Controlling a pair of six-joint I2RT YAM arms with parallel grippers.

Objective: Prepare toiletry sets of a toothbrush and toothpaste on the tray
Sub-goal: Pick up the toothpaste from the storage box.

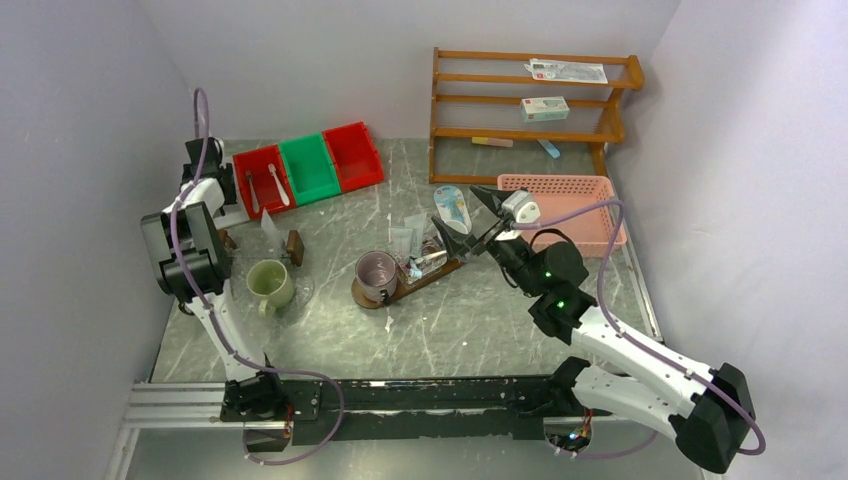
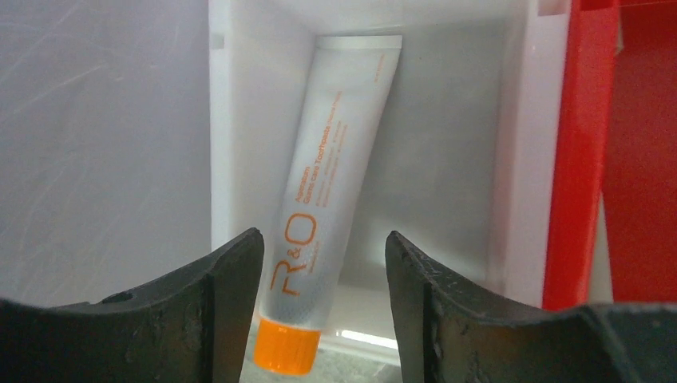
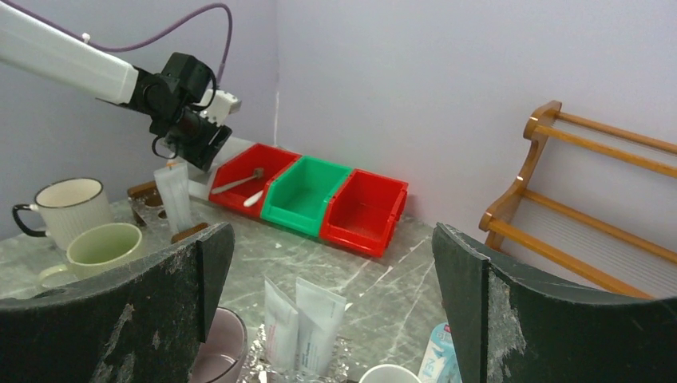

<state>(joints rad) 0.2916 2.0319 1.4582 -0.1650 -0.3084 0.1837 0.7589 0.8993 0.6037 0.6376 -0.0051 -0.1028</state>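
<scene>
Left wrist view: white orange-capped tube (image 2: 331,175) lies mid-frame between left gripper's (image 2: 323,307) open, empty jaws; right gripper (image 3: 331,295) gapes empty; grey marbled table (image 1: 480,320), lilac walls (image 1: 300,60).

From where I stood, the left arm (image 1: 190,255) was folded up tall and reached into the far left corner. The left gripper (image 2: 323,315) pointed downward, jaws parted. The right arm (image 1: 620,345) stretched forward toward the middle, with the right gripper (image 3: 332,231) spread wide apart.

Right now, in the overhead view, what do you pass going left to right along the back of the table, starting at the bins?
Red bin → green bin → second red bin → wooden rack.
</scene>
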